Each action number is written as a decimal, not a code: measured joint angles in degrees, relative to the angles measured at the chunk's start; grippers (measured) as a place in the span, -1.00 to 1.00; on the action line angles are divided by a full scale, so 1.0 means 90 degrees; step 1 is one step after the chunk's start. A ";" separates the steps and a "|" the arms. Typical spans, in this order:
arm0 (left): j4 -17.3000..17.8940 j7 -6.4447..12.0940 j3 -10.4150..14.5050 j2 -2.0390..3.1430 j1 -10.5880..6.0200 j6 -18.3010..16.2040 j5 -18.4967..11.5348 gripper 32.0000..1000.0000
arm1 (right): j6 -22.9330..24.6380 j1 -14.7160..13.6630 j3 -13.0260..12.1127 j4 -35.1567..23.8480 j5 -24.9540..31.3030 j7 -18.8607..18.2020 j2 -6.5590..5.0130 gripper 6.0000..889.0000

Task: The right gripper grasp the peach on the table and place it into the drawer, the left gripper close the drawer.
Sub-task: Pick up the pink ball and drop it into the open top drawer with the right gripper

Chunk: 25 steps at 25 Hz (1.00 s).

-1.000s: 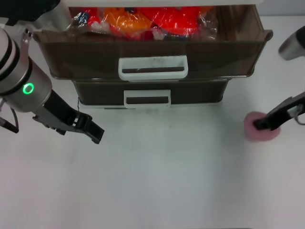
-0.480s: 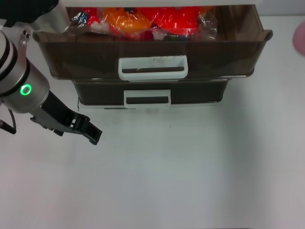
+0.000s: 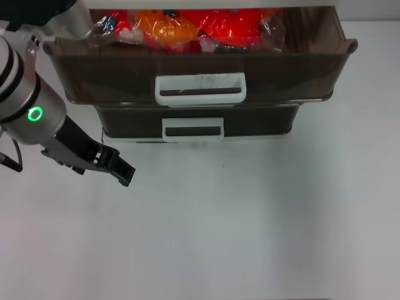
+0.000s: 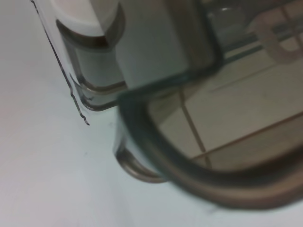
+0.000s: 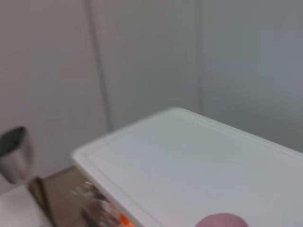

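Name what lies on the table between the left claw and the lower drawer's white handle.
Nothing: in the head view only bare white table separates the left claw from the lower drawer's handle.

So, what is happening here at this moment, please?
A two-armed robot is moving a peach into the open upper drawer, which already holds red and orange packets. The head view shows neither the peach nor the right gripper; only the right wrist view catches the peach, above the cabinet's white top. The left gripper waits over the table, beside the lower drawer. The upper drawer is not yet closed.
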 joint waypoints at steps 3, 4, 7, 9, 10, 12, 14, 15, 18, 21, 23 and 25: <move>0.0000 0.0002 -0.0002 -0.0001 -0.0011 0.0011 0.0001 0.76 | -0.0040 0.0474 -0.0373 0.0506 0.0051 -0.0035 0.0016 -0.83; 0.0000 0.0002 -0.0002 -0.0002 -0.0018 0.0013 0.0001 0.76 | -0.0060 0.0598 -0.0492 0.0682 0.0049 -0.0059 0.0024 -0.83; -0.0029 -0.0005 -0.0002 -0.0009 -0.0108 0.0008 0.0001 0.76 | -0.0163 0.0887 -0.0868 0.1322 0.0016 -0.0155 0.0047 -0.83; -0.0068 -0.0011 -0.0001 -0.0010 -0.0165 0.0005 -0.0001 0.76 | -0.0242 0.0990 -0.1038 0.1628 0.0009 -0.0201 0.0048 -0.83; -0.0085 -0.0011 -0.0002 -0.0010 -0.0181 0.0005 -0.0002 0.76 | -0.0279 0.1041 -0.1105 0.1767 -0.0001 -0.0226 0.0046 -0.83; -0.0098 -0.0012 -0.0001 -0.0011 -0.0188 0.0004 -0.0012 0.76 | -0.0305 0.1136 -0.1174 0.1939 -0.0044 -0.0266 0.0046 -0.83; -0.0098 -0.0013 -0.0002 -0.0016 -0.0188 0.0001 -0.0024 0.76 | -0.0306 0.1179 -0.1179 0.1980 -0.0065 -0.0285 0.0047 -0.83; -0.0098 -0.0013 -0.0001 -0.0017 -0.0188 0.0001 -0.0027 0.76 | -0.0306 0.1187 -0.1181 0.1986 -0.0069 -0.0291 0.0048 -0.83; -0.0098 -0.0010 -0.0002 -0.0019 -0.0188 -0.0005 -0.0028 0.76 | -0.0306 0.1191 -0.1182 0.1988 -0.0070 -0.0320 0.0049 -0.83; -0.0098 -0.0009 -0.0002 -0.0019 -0.0188 -0.0004 -0.0023 0.76 | -0.0306 0.1193 -0.1184 0.1990 -0.0069 -0.0336 0.0050 -0.83; -0.0098 -0.0008 -0.0002 -0.0019 -0.0188 -0.0002 -0.0021 0.76 | -0.0306 0.1194 -0.1184 0.1984 -0.0067 -0.0347 0.0054 -0.82; -0.0098 -0.0007 -0.0002 -0.0019 -0.0188 0.0000 -0.0019 0.76 | -0.0320 0.1189 -0.1184 0.1958 -0.0059 -0.0351 0.0061 -0.81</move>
